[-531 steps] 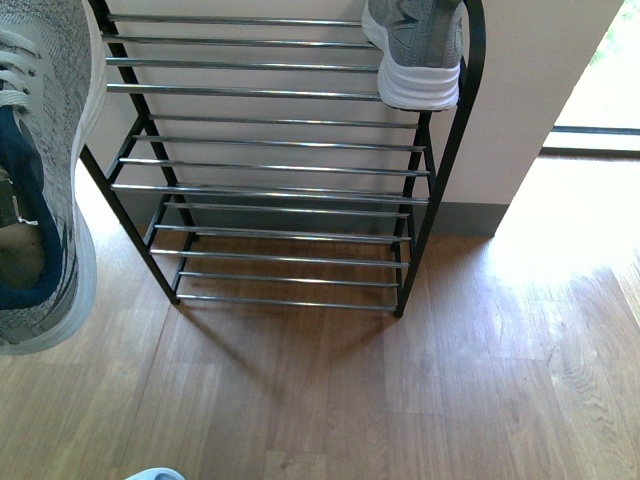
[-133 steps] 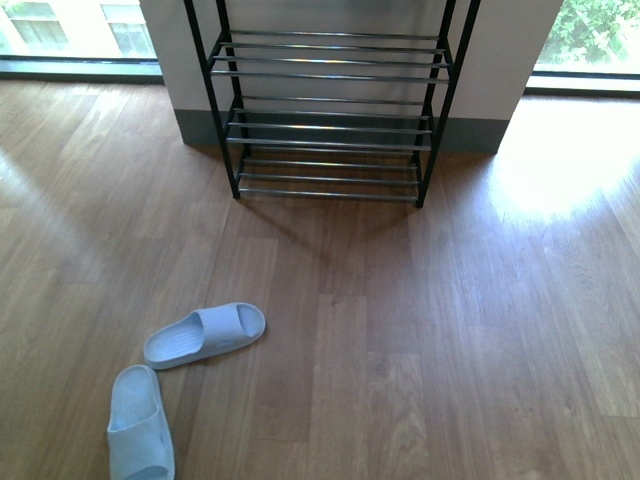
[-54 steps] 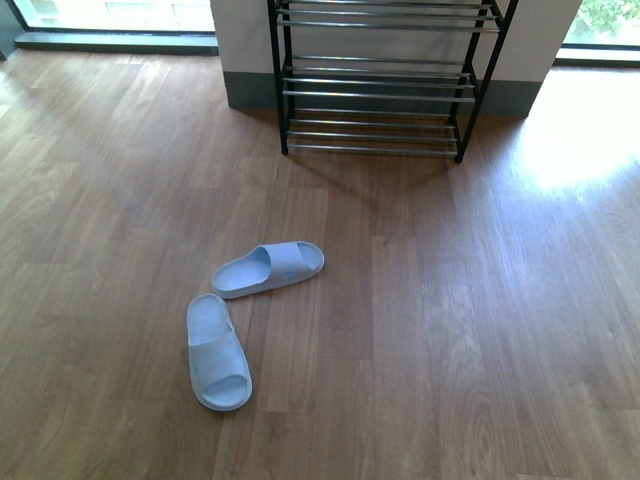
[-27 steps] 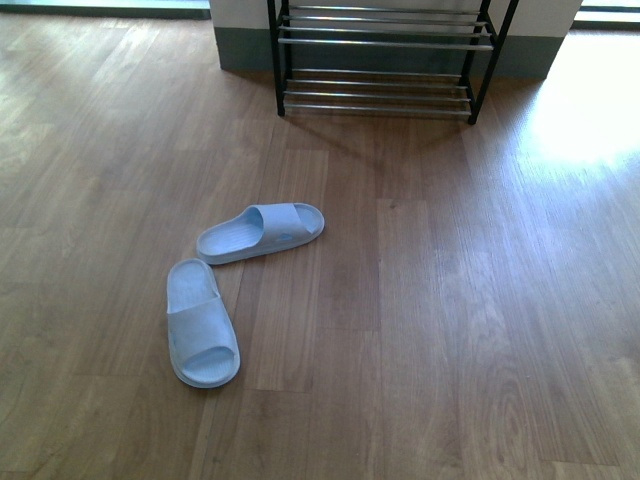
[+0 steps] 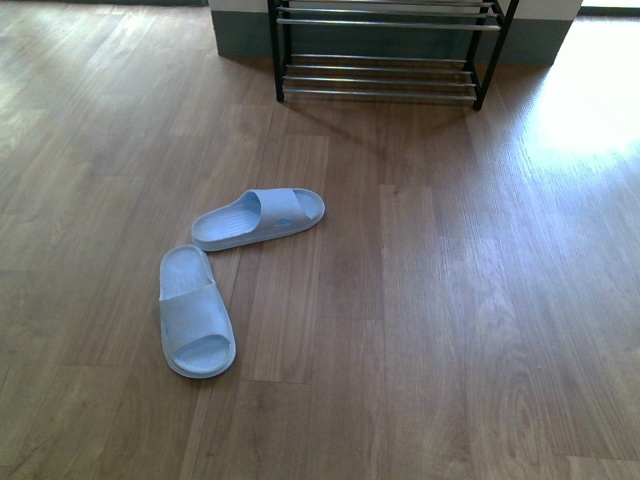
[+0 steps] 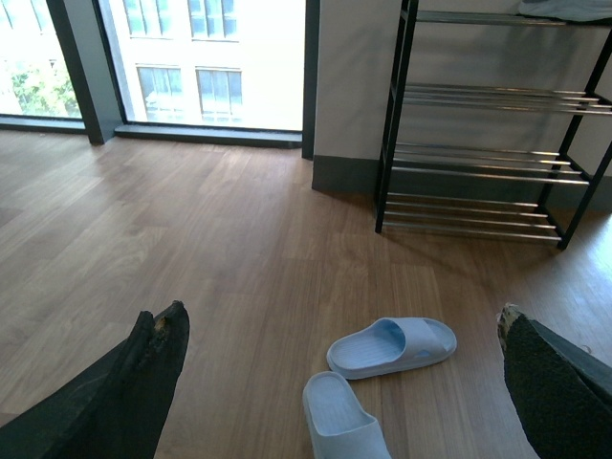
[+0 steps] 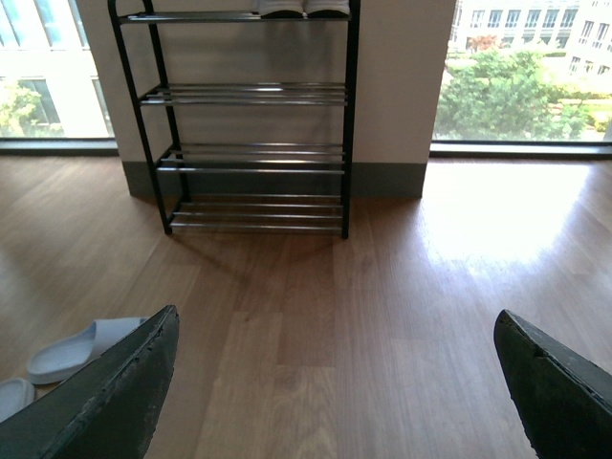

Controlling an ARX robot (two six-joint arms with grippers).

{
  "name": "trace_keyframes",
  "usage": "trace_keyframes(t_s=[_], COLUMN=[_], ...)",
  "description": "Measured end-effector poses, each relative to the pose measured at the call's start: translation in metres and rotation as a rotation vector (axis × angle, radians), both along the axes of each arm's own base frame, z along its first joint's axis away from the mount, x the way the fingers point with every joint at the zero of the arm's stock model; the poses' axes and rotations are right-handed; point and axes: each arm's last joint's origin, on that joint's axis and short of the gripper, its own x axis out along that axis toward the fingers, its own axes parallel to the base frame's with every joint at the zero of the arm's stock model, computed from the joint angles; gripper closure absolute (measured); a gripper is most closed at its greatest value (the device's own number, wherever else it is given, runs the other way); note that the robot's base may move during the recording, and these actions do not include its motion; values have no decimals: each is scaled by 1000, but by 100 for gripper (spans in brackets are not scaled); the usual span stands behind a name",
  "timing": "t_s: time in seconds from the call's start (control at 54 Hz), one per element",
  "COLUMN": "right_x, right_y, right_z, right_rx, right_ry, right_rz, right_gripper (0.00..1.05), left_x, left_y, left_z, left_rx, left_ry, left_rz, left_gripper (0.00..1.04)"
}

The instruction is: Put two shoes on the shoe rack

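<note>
Left gripper [image 6: 337, 320], right gripper [image 7: 335, 320]: wide, empty. Sandals [image 6: 392, 346] ahead of left gripper, nearer one cropped. Sneakers [image 7: 292, 8] atop shoe rack [image 7: 253, 96] mostly cut off.

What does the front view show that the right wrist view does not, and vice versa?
Front view only: the far sandal and near sandal, each whole. Right wrist view only: the upper tiers of the shoe rack, white shoe soles on the top one, a window, the open right gripper. Both: the rack's lowest bars, the floor, and part of the sandals.
</note>
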Motion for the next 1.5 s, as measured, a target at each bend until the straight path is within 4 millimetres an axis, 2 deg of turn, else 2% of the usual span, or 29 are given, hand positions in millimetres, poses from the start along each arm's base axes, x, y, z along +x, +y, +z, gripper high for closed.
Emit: trace_keyframes(t_s=[1.056, 1.112, 1.167, 1.223, 1.39, 1.501], right_x=[0, 1, 8, 19, 68, 95], right_y=[0, 1, 7, 15, 54, 78], right_z=[0, 1, -1, -5, -8, -23], right_rx=[0, -37, -83, -106, -136, -163], right_ry=[0, -7, 34, 94, 233, 340], right_rz=[3, 89, 190, 218, 317, 388], right_gripper=[9, 9, 9, 9, 9, 9], left_x=[0, 0, 0, 0, 0, 0], left_y=[0, 0, 0, 0, 0, 0], left_z=[0, 0, 0, 0, 0, 0], left_rx=[0, 0, 0, 0, 0, 0], left_ry=[0, 0, 0, 0, 0, 0], left_rz=[2, 1, 1, 1, 1, 1], left_gripper=[9, 9, 9, 9, 9, 9])
